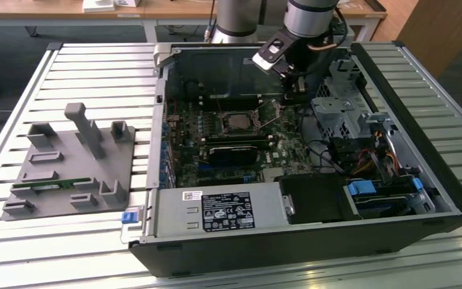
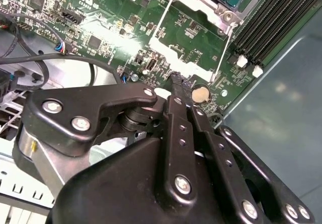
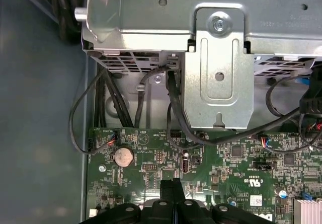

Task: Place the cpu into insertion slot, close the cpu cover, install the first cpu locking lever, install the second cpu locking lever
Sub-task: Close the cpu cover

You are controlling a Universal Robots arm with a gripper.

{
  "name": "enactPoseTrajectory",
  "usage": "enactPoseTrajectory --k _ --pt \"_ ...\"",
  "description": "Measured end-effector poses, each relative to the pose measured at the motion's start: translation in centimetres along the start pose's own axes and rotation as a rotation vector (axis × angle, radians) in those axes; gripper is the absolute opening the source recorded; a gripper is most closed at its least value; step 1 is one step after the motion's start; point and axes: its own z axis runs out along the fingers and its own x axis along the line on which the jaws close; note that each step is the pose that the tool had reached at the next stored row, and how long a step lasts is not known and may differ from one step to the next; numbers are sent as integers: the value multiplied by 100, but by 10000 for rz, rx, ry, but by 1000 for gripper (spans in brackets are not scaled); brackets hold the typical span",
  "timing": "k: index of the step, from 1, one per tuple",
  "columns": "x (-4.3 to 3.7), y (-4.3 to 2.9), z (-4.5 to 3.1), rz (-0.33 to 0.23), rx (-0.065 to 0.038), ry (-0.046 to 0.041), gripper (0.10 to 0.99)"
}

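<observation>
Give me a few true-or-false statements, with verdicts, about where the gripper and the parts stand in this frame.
1. The gripper is inside the open computer case, over the motherboard. True.
2. The grey fixture lies to the exterior view's right of the case. False: it lies to the exterior view's left.
3. A round coin battery sits on the motherboard close to the gripper's tips. True.
4. The gripper is wide open. False: it is shut in both wrist views.
5. The grey fixture holds nothing. False: a green memory stick lies in it.
</observation>
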Motion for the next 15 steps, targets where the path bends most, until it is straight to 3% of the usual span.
enactPoseTrajectory --k 15 --pt "-1 44 62 2 0 0 106"
